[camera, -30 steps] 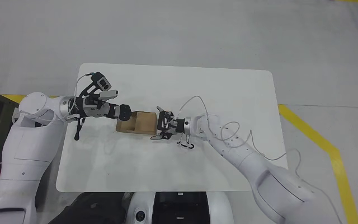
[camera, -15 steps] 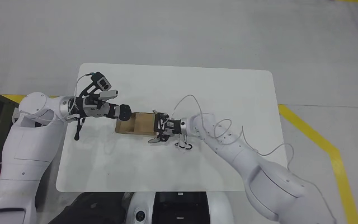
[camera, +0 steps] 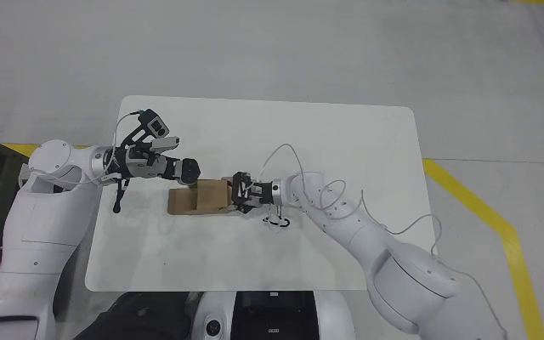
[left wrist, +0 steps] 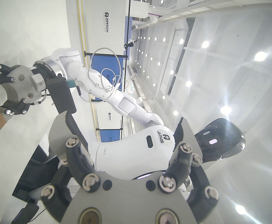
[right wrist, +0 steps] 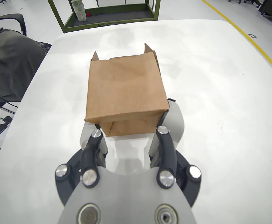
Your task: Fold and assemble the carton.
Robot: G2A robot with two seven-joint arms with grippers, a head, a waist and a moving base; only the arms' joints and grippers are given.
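Note:
A brown cardboard carton [camera: 200, 200] lies on its side near the middle of the white table [camera: 340, 136]. My right gripper [camera: 238, 194] meets it from the right. Seen from the right wrist, the carton [right wrist: 125, 84] has its closed top panel facing up and open flaps at the far end. The right gripper [right wrist: 130, 118] is closing on its near end, one finger against each side. My left gripper [camera: 190, 170] hovers just beyond the carton's left end. That left gripper [left wrist: 124, 129] is open and holds nothing, and a carton corner [left wrist: 1, 123] shows at the picture's edge.
White cables [camera: 297, 161] loop off the right arm above the table. A small black part is fixed to the right wrist. Seen from the right wrist, a green cart frame stands past the table's far edge and a chair with dark cloth [right wrist: 17, 53] past its left edge.
The right gripper moved left and is closing onto the carton's end. The carton shifted left and toward the front edge and now lies longer and flatter. The left arm stayed put.

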